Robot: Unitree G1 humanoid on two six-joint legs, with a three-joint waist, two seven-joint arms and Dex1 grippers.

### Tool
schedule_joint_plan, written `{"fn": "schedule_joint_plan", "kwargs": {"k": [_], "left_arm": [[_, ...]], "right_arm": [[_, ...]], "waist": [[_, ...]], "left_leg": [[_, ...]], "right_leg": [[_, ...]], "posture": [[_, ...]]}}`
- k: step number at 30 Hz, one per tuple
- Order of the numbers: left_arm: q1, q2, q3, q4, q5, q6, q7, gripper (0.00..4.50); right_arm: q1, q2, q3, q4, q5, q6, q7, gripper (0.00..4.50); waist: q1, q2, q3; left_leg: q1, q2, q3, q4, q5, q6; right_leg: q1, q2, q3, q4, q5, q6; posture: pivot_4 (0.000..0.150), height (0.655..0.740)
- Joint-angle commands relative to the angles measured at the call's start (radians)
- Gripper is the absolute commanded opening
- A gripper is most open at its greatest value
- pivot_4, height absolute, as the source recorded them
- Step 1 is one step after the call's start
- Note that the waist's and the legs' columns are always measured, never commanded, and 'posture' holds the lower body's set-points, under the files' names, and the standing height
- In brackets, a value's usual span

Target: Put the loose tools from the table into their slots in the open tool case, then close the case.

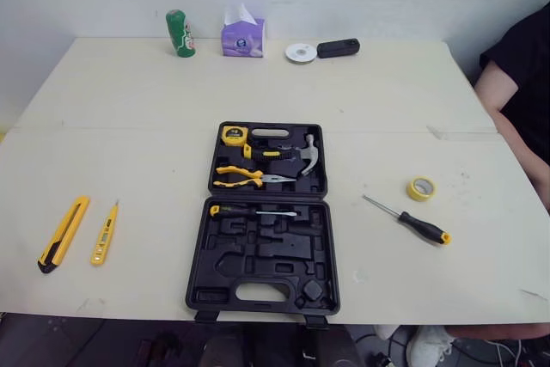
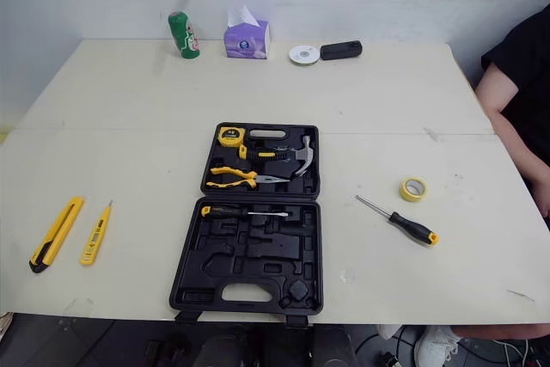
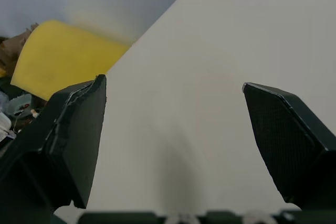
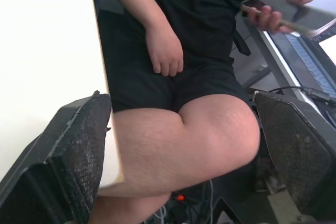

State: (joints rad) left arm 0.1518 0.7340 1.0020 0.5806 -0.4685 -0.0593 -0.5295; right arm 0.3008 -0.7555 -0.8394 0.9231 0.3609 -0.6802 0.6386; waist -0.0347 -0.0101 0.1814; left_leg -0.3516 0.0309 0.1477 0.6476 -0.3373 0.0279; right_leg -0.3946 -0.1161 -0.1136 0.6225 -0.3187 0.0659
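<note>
Nearest us, the left gripper [image 3: 173, 83] hangs over bare table [image 1: 129, 109], jaws spread wide w/ nothing between them. The right gripper [image 4: 178, 97] is off the table's rt edge, jaws also wide apart and empty, facing a seated person [image 4: 210, 124] who holds a phone [image 4: 294, 11].

The tool case [image 1: 262, 259] lies open at the table's centre, close to the near edge. Its near half is mostly bare slots, w/ 1 stowed screwdriver [image 1: 253, 211] along its far side. The far half holds pliers [image 1: 245, 178], hammer [image 1: 296, 154] and tape measure [image 1: 233, 135].

4 tools lie loose. On the left, well apart from the case, we see a utility knife [image 1: 64, 233] w/ a tester pen [image 1: 104, 234] just beside it. On the rt are the loose screwdriver [image 1: 408, 221] and, near it, a tape roll [image 1: 420, 188].

Along the far edge sit a green can [image 1: 180, 33], tissue box [image 1: 242, 36], white disc [image 1: 301, 52] and black device [image 1: 338, 48].
</note>
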Motion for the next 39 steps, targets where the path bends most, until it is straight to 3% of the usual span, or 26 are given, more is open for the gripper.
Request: {"fn": "schedule_joint_plan", "kwargs": {"k": [1,6,12,17,22,29,39], "left_arm": [[-0.003,-0.017,-0.012,-0.102,-0.039,-0.006,-0.01,4.41],[-0.021,-0.035,-0.039,-0.232,-0.087,0.044,-0.021,4.41],[-0.092,-0.015,-0.213,-0.491,-0.14,0.172,-0.103,4.41],[-0.076,0.009,-0.375,-0.773,-0.274,0.368,-0.229,4.41],[-0.141,0.061,-0.519,-0.931,-0.421,0.551,-0.323,4.41],[-0.271,0.103,-0.723,-1.078,-0.476,0.644,-0.457,4.41],[-0.324,0.131,-0.824,-1.179,-0.495,0.7,-0.529,4.41]], "right_arm": [[-0.02,0.0,0.006,-0.055,0.043,-0.016,0.026,4.5],[-0.043,0.017,0.021,-0.159,0.089,0.02,0.081,4.5],[-0.046,0.024,0.109,-0.449,0.192,0.196,0.226,4.5],[0.051,-0.033,0.175,-0.706,0.25,0.391,0.371,4.5],[0.101,-0.106,0.228,-0.831,0.259,0.552,0.493,4.5],[0.042,-0.145,0.325,-0.838,0.209,0.661,0.563,4.5],[-0.145,-0.169,0.465,-0.739,0.122,0.727,0.617,4.5]], "waist": [[0.002,0.001,0.0],[0.007,0.001,0.0],[0.012,0.001,-0.001],[0.012,0.002,-0.001],[0.008,0.002,-0.001],[0.011,0.003,-0.001],[0.011,0.002,0.0]], "left_leg": [[0.0,0.0,0.0,0.0,0.0,0.0],[0.0,0.0,0.0,0.0,0.004,-0.006],[0.0,0.0,0.0,0.001,0.004,-0.005],[-0.001,0.0,0.0,0.0,0.004,-0.005],[-0.001,-0.001,0.0,0.001,0.005,0.0],[-0.001,-0.001,0.0,0.001,0.007,-0.004],[-0.001,-0.001,0.0,0.003,0.01,0.001]], "right_leg": [[0.0,0.0,0.0,0.0,0.0,0.0],[0.0,0.0,0.0,0.001,0.0,0.0],[0.001,0.0,0.0,0.001,0.001,0.001],[0.0,0.001,0.0,0.001,0.0,0.001],[0.001,0.001,0.0,0.0,0.0,0.001],[0.001,0.002,0.0,0.001,0.001,0.001],[0.001,0.003,0.001,0.002,0.001,0.001]], "posture": [[0.15,0.74],[0.15,0.74],[0.15,0.74],[0.15,0.74],[0.15,0.74],[0.15,0.74],[0.15,0.74]]}}
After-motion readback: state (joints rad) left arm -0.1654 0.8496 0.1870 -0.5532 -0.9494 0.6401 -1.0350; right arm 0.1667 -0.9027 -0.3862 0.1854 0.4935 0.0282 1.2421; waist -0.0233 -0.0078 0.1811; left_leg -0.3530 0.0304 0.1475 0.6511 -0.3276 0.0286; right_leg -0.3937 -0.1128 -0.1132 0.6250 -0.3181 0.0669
